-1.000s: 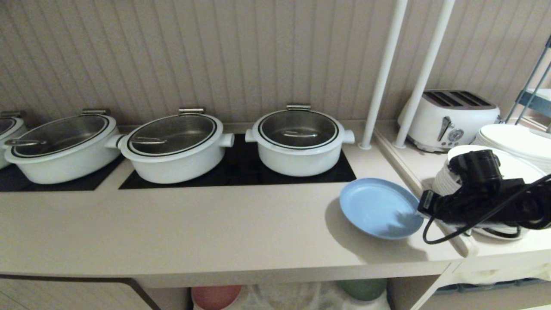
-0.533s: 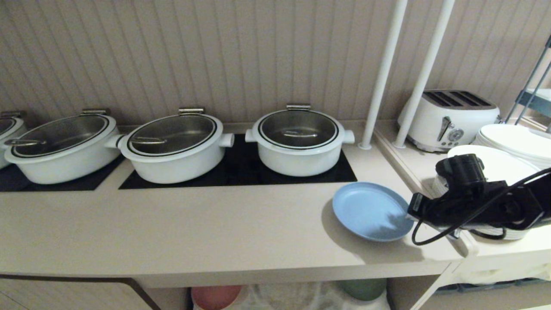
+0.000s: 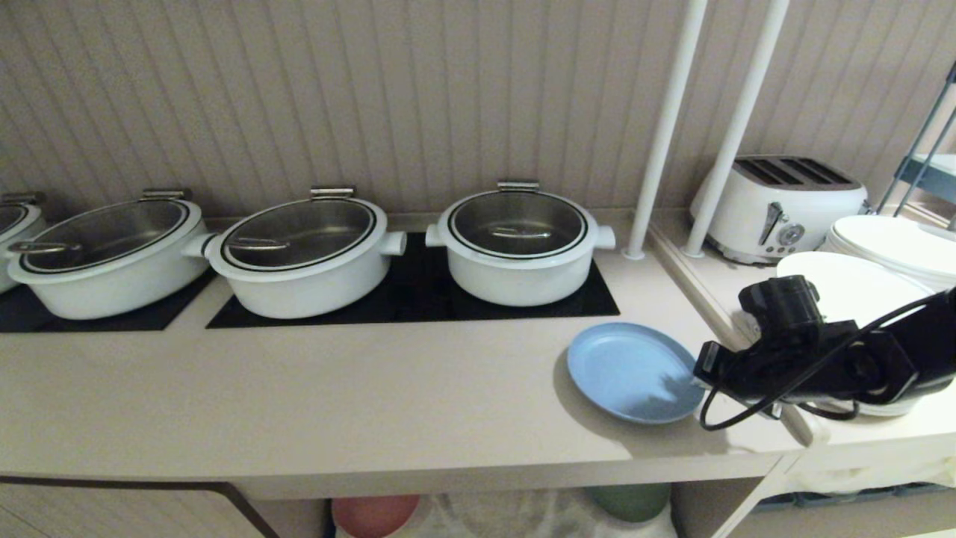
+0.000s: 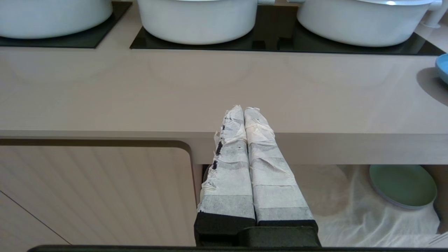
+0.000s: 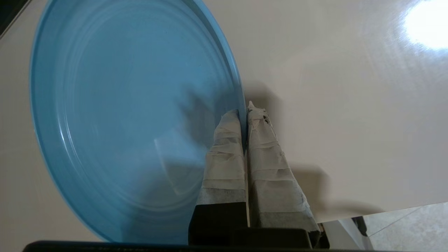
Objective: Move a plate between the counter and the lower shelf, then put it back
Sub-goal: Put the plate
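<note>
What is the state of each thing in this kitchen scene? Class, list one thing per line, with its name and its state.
plate: over the counter, gripped at its rim.
right gripper: shut on the plate's rim.
left gripper: shut, empty, in front of the counter's edge.
three pots: lidded, on the black hob panels.
green plate: on the lower shelf.
pink plate: on the lower shelf.
toaster: slots empty.

Plate (image 3: 631, 371) just over counter (image 3: 336, 396), right end

The plate (image 3: 627, 371) was light blue with faint concentric rings, the desk (image 3: 299, 403) glossy beige with black hob panels (image 3: 418, 295), the pots (image 3: 517, 250) white, the wall (image 3: 373, 97) ribbed beige.
</note>
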Robot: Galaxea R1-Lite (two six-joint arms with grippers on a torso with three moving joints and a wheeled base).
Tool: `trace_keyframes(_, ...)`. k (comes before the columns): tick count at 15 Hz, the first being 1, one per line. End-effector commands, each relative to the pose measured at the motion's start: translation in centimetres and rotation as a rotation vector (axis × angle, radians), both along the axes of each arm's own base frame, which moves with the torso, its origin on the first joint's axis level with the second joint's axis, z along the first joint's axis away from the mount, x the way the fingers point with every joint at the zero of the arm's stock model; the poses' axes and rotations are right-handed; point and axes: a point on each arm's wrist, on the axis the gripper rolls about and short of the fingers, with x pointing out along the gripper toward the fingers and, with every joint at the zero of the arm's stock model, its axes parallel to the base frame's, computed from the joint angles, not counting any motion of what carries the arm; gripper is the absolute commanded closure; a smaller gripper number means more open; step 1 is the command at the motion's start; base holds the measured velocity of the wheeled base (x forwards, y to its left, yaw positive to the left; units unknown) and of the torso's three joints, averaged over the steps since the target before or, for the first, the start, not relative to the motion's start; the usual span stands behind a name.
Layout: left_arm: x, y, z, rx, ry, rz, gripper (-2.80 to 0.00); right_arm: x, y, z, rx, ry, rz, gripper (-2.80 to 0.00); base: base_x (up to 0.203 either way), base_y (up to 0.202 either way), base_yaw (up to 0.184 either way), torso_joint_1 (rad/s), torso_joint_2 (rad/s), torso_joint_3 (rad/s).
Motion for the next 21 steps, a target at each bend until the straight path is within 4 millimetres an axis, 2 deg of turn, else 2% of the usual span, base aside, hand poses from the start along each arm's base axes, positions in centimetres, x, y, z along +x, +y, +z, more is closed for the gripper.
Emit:
trace_keyframes(1, 0.00, 0.00, 0.00, -0.001, -0.001, 0.000, 0.00, 0.03, 0.25, -0.25, 0.007, 0.005, 0.000, 0.00, 0.000, 0.000, 0.000, 0.000, 0.00, 0.000)
trace_keyframes(19, 0.00, 0.00, 0.00, -0.001, -0.001, 0.000, 0.00, -0.07, 0.34, -0.51, 0.007, 0.017, 0.002, 0.00, 0.000, 0.000, 0.000, 0.000, 0.00, 0.000)
trace_keyframes(20, 0.00, 0.00, 0.00, -0.001, -0.001, 0.000, 0.00, -0.07, 0.34, -0.51, 0.007, 0.017, 0.002, -2.80, 0.000, 0.000, 0.000, 0.000, 0.00, 0.000)
trace_keyframes(21, 0.00, 0.00, 0.00, -0.001, -0.001, 0.000, 0.00, -0.05, 0.34, -0.50, 0.007, 0.015, 0.002, -2.80, 0.000, 0.000, 0.000, 0.000, 0.00, 0.000)
